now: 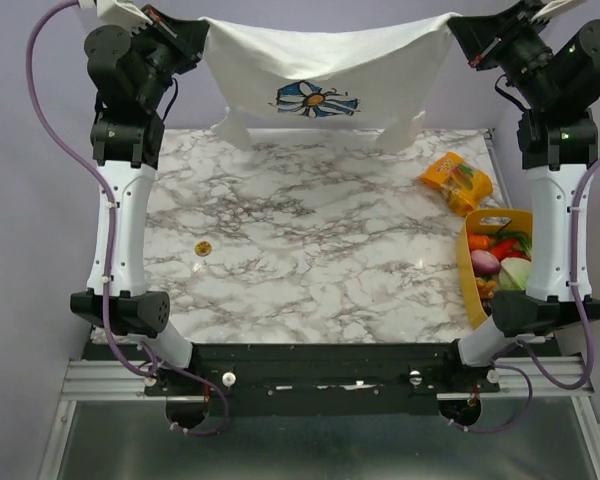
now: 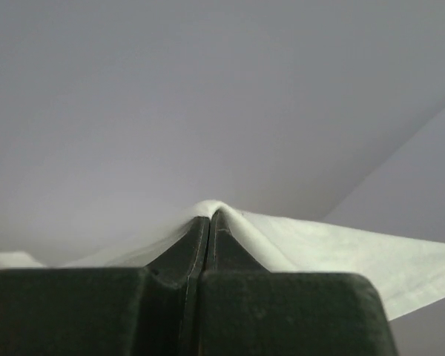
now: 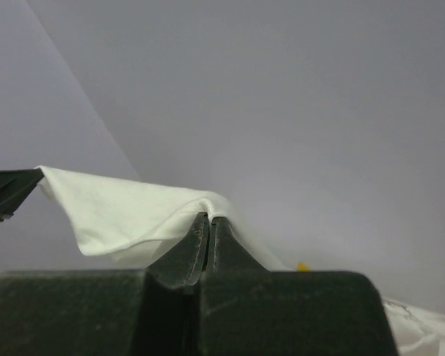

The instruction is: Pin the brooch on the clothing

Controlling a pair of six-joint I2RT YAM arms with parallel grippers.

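In the top view, the black mounting rail (image 1: 320,368) is lying closest, running along the near edge of the marble table (image 1: 320,260). The 2 arms are reaching up and away from it. The brooch (image 1: 203,247) is lying flat on the left part of the table, just beside the left arm's white link and well apart from the shirt (image 1: 280,60). The shirt is hanging stretched above the table's far edge, its flower emblem (image 1: 315,100) facing the camera. The left gripper (image 1: 198,32) is pinching 1 upper corner and the right gripper (image 1: 458,30) is pinching the other. An orange snack packet (image 1: 456,180) is lying on the right side of the table, and near it a yellow basket (image 1: 467,275) is holding vegetables.

In the left wrist view, the left gripper (image 2: 210,219) is showing its 2 fingers pressed together with a fold of the white shirt (image 2: 319,248) caught between the tips; a plain grey wall (image 2: 208,89) is filling the background.

In the right wrist view, the right gripper (image 3: 210,220) is likewise clamping its fingers tight on a ridge of the shirt (image 3: 126,211), and the cloth is draping away to the left.
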